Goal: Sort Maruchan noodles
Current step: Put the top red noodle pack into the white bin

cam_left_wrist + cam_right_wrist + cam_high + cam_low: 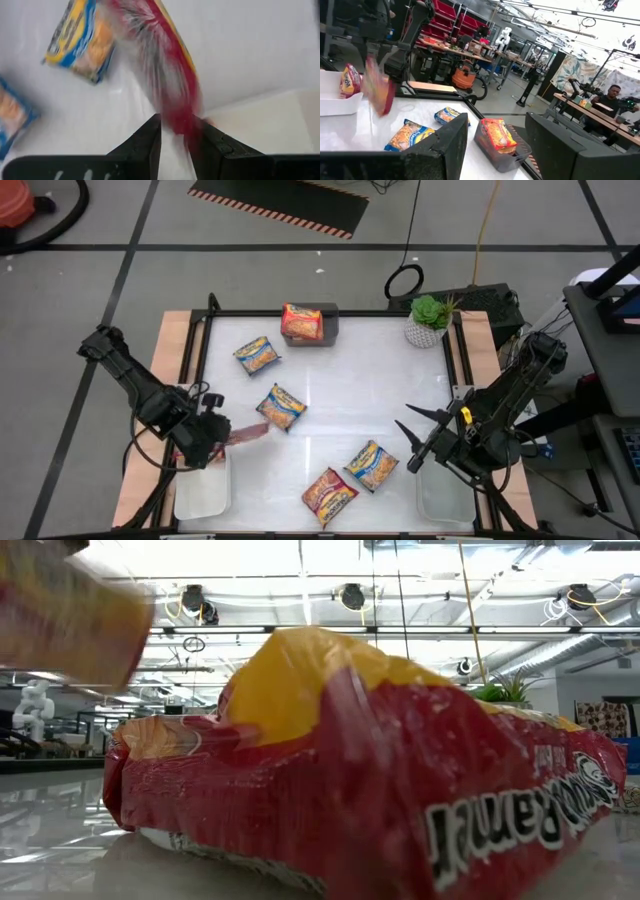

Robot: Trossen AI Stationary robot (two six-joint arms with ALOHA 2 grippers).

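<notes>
At the left of the high view, the left gripper [212, 442] is clenched on a red packet [245, 435], pinching it by one thin edge so the rest sticks out sideways above the near-left white tray [205, 498]. The left wrist view shows the same red packet [170, 90] blurred between the two fingers [145, 142], so it probably flaps; these packets look light, crinkly and slick, with a brittle noodle block inside, so I would judge a hold on the crimped seam or across the short side safest, with modest squeeze. In the right wrist view that tray [340, 102] already holds one red packet [349, 80].

Moving rightward across the white table [350, 380], blue-and-yellow packets lie loose: one at upper centre-left [257, 355], one just below it [281, 406], and a third lower right of centre [372, 466], with an orange-red packet [329, 495] beside it at the bottom edge. At top centre a grey bin [325, 325] holds an orange packet [301, 322]. A potted plant [430, 320] stands at the upper right corner.

At the right, the right gripper [420, 442] hovers with fingers released and spread, holding nothing, above the near-right white tray [445, 500], whose contents I cannot tell.
</notes>
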